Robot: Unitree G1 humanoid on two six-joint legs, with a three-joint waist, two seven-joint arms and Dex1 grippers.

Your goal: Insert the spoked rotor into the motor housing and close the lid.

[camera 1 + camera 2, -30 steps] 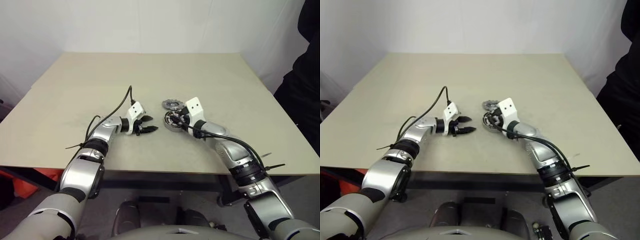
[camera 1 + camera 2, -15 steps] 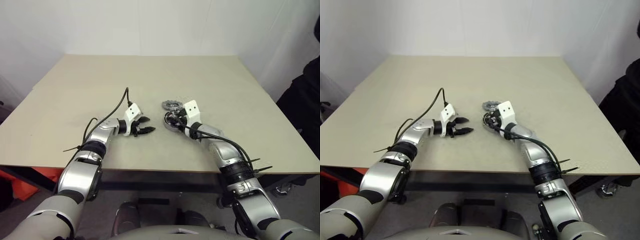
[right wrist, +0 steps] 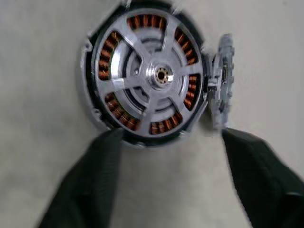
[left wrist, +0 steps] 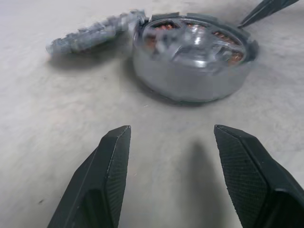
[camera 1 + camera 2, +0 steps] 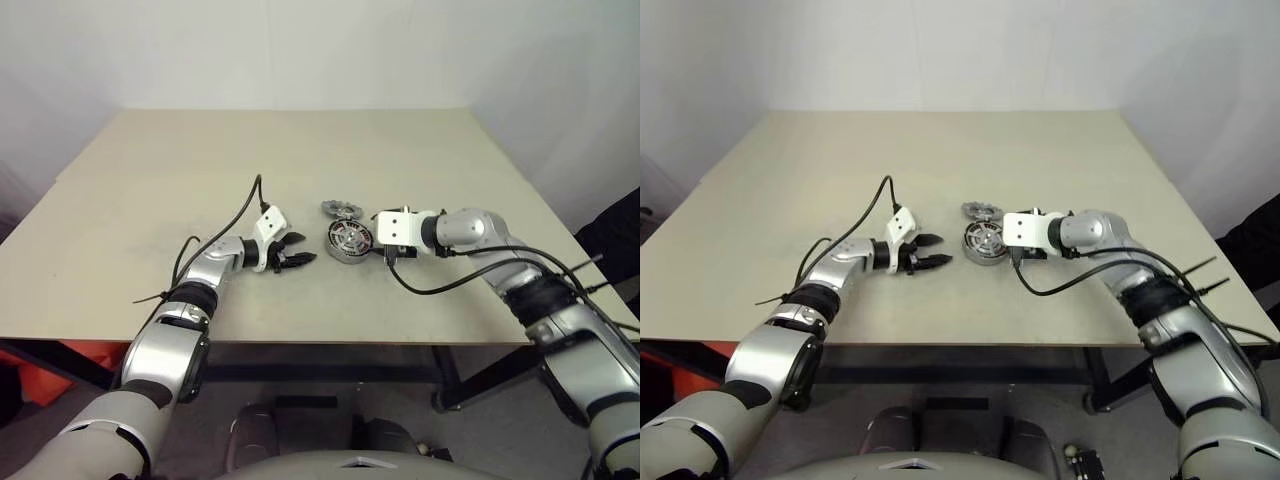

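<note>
Beige bench (image 5: 150,200) viewed from the robot's head, with the motor assembly lying near the middle of the bench, somewhat closer to the front edge than to the far edge. The motor housing (image 5: 349,240) rests flat on the bench surface; the spoked rotor (image 3: 152,78) sits inside it, its silver spokes and central hub lying over the ring of copper-coloured windings, which show between the spokes. The lid (image 5: 341,209) lies on the bench just beside the housing, on the side toward the far edge, its rim close against the housing wall; whether the two touch cannot be told. The right end effector (image 3: 168,142) is released: its two black fingers stand wide apart above the bench on the right side of the housing, one finger near the housing rim and the other near the lid, grasping nothing. The left end effector (image 5: 297,250) is likewise released, its fingers spread and empty, hovering low over the bench to the left of the housing and pointing toward it, with bare bench surface between fingertips and housing.
</note>
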